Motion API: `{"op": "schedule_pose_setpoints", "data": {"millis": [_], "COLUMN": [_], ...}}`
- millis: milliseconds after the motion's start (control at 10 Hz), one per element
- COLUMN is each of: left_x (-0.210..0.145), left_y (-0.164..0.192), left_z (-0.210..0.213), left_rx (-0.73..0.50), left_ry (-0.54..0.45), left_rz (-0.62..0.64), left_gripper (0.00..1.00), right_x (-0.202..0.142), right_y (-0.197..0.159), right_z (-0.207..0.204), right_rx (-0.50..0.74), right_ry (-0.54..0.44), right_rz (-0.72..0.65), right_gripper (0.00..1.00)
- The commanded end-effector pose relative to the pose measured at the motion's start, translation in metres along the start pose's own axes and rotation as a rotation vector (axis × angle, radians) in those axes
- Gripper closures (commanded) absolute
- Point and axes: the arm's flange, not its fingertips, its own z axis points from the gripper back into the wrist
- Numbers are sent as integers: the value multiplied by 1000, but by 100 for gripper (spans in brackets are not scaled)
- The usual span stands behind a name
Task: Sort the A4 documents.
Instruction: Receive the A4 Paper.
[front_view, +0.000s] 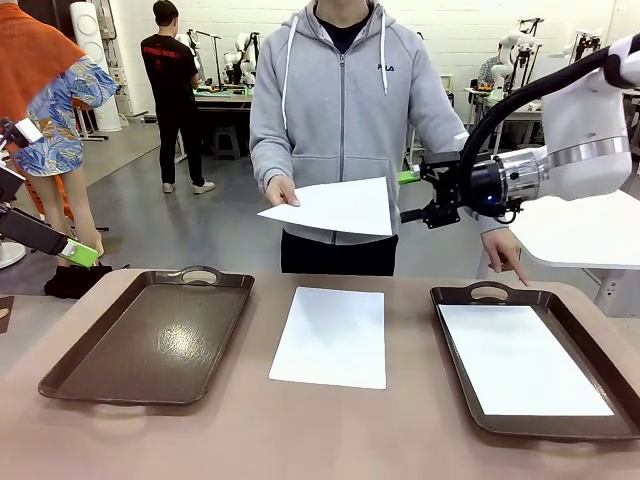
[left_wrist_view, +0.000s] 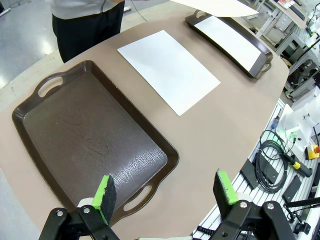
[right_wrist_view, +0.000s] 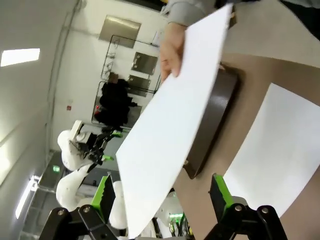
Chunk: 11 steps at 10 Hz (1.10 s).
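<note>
table: tan, round-edged, carrying two dark brown handled trays and two of the three a4 documents. left tray: lying on the table's left part, with nothing in it. right tray: lying on the table's right part, well apart from the left one. tray sheet: white, lying flat inside the right tray. middle sheet: white, lying flat on the bare table between the two trays, touching neither. held sheet: white, being held up in the air above the table's far edge, roughly level. person: standing at the far side in a grey hooded top, one hand pinching the held sheet's edge, the other hand pointing a finger down at the right tray's far end. right gripper: hanging in the air just beside the held sheet's free edge, jaws spread wide and grasping nothing; in the right wrist view the sheet's corner is showing between the green pads without being pinched. left gripper: hanging over the left tray's near handle, jaws released and grasping nothing.
</note>
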Motion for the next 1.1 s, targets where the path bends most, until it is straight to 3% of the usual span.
{"op": "schedule_pose_setpoints", "data": {"millis": [0,600,1000], "left_x": [-1,-1,-1], "left_y": [2,2,2], "left_z": [0,0,0], "left_rx": [-16,-16,-16], "left_ry": [-11,-11,-11], "left_rz": [-9,-9,-9], "left_gripper": [0,0,0], "right_x": [0,-2,-6], "right_y": [-3,-28,-25], "right_z": [-17,-45,-61], "right_rx": [-24,130,182], "right_ry": [-62,-157,-121], "right_rz": [-73,-212,-224], "right_gripper": [0,0,0]}}
